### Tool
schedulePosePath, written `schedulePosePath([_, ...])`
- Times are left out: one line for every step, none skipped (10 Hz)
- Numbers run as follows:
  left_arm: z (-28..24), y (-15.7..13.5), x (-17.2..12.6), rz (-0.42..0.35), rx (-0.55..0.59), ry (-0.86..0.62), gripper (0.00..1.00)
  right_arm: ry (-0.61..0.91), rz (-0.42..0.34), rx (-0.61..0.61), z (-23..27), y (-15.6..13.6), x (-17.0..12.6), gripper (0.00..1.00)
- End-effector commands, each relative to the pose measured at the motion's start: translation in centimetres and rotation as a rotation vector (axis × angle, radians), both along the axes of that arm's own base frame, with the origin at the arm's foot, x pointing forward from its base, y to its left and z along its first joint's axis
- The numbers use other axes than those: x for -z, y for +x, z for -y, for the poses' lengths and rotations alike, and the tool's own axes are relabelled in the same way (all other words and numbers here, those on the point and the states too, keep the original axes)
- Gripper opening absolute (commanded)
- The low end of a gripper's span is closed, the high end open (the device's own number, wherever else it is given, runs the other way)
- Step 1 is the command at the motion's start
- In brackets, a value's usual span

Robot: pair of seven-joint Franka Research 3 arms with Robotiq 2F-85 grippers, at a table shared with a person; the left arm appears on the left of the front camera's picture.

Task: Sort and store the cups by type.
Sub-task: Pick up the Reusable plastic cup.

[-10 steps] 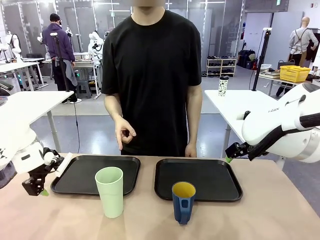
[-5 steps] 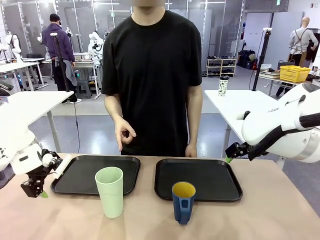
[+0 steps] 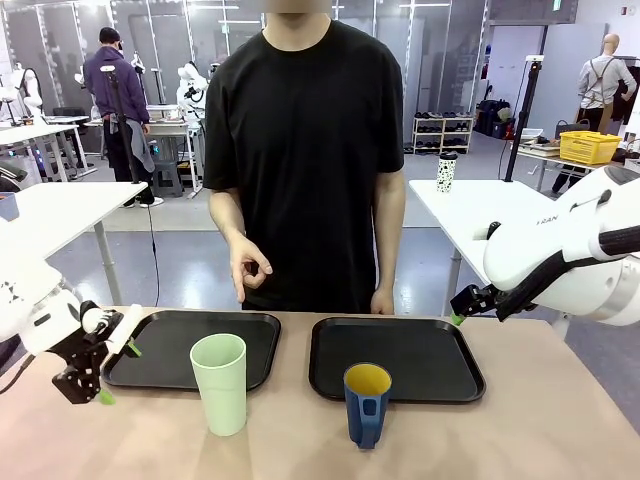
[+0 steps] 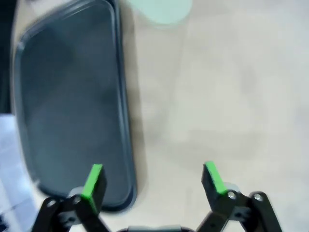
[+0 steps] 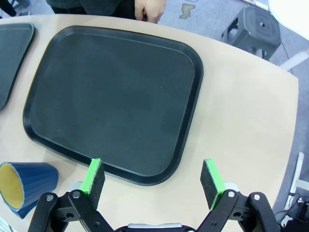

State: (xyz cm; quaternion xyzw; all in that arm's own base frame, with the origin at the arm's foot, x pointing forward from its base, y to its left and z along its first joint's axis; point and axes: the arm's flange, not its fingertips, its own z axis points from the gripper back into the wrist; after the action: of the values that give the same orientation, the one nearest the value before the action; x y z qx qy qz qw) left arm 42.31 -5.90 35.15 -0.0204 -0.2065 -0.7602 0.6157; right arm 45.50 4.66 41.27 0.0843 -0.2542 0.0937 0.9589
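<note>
A tall pale green tumbler (image 3: 218, 383) stands on the table in front of the left black tray (image 3: 160, 365). A dark blue mug with a yellow inside (image 3: 367, 403) stands at the near edge of the right black tray (image 3: 420, 350). My left gripper (image 3: 119, 373) hangs open and empty by the left tray's left edge, left of the tumbler. In the blurred left wrist view its fingers (image 4: 153, 181) straddle the tray's edge (image 4: 126, 145), with the tumbler (image 4: 161, 9) far ahead. My right gripper (image 3: 457, 318) hovers open above the right tray's far right corner. Its own view (image 5: 153, 179) shows the tray (image 5: 116, 96) and the mug (image 5: 26, 186).
A person in a black shirt stands at the far side, one hand (image 3: 248, 268) raised, the other (image 5: 150, 9) resting at the table edge behind the right tray. Bare tabletop (image 3: 520, 440) lies right of the mug. A small spotted white cup (image 3: 446, 172) stands on another table.
My left gripper has shifted a little right and down toward the tumbler and turned, its fingers now spread one above the other. The right arm, cups and person have not moved.
</note>
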Motion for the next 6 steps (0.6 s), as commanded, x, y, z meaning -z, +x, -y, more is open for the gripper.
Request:
schedulePosePath([-1.7,1.7,2.9,-0.119,0.062,-0.252,1.00,0.014,-0.001,0.000,0.2,0.0,0.0,1.00])
schedulePosePath([-1.8,2.0,3.7,-0.143,0.075,-0.352,1.00,0.014,-0.001,0.000,0.2,0.0,0.0,1.00])
schedulePosePath([-2.2,2.2,4.3,-0.157,0.102,-0.441,1.00,0.014,-0.001,0.000,0.2,0.0,0.0,1.00])
schedulePosePath([-2.7,2.5,5.1,-0.176,0.116,-0.551,1.00,0.014,-0.001,0.000,0.2,0.0,0.0,1.00])
schedulePosePath([-3.3,2.9,6.3,-0.185,0.105,-0.635,1.00,0.014,-0.001,0.000,0.2,0.0,0.0,1.00])
schedulePosePath([-3.7,3.1,7.2,-0.196,0.109,-0.722,1.00,0.014,-0.001,0.000,0.2,0.0,0.0,1.00])
